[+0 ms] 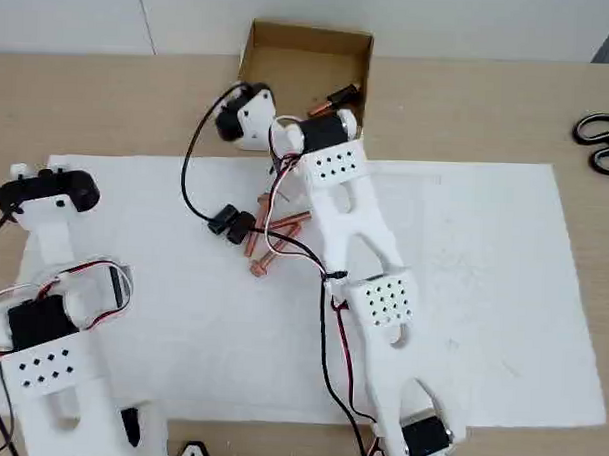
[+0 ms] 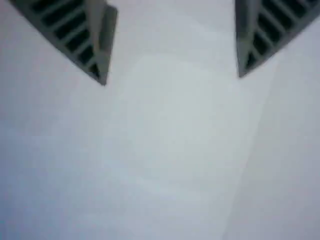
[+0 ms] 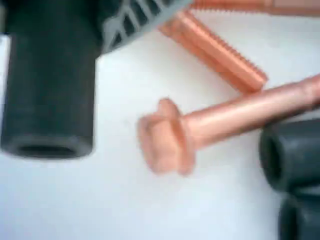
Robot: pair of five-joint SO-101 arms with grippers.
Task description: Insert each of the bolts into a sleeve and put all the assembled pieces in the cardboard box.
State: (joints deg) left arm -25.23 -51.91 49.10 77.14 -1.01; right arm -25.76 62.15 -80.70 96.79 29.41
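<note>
A tan table [image 1: 109,101] carries a white sheet [image 1: 482,294] over most of its middle. The right arm [image 1: 369,240] is based at the sheet's 5 o'clock edge and stretches toward 12, its wrist just beside the cardboard box [image 1: 290,72], which stands at the table's 12 o'clock edge. The left arm [image 1: 55,359] sits at 8 o'clock. The left gripper [image 2: 172,75] hangs over bare sheet with its jaws spread wide and nothing between them. Scissors [image 1: 603,143] lie at 2 o'clock, off the sheet. In the box's 4 o'clock corner lies a black-and-copper piece [image 1: 336,97]. Just toward 11 o'clock from the sheet's centre, copper bolts [image 1: 285,225] lie in a loose cluster, partly under the right arm. Two black sleeves [image 1: 235,224] lie together at the cluster's 9 o'clock side. The right gripper [image 3: 135,17] shows close above a flanged bolt [image 3: 225,120], against one black sleeve [image 3: 47,85]; whether it grips anything I cannot tell.
</note>
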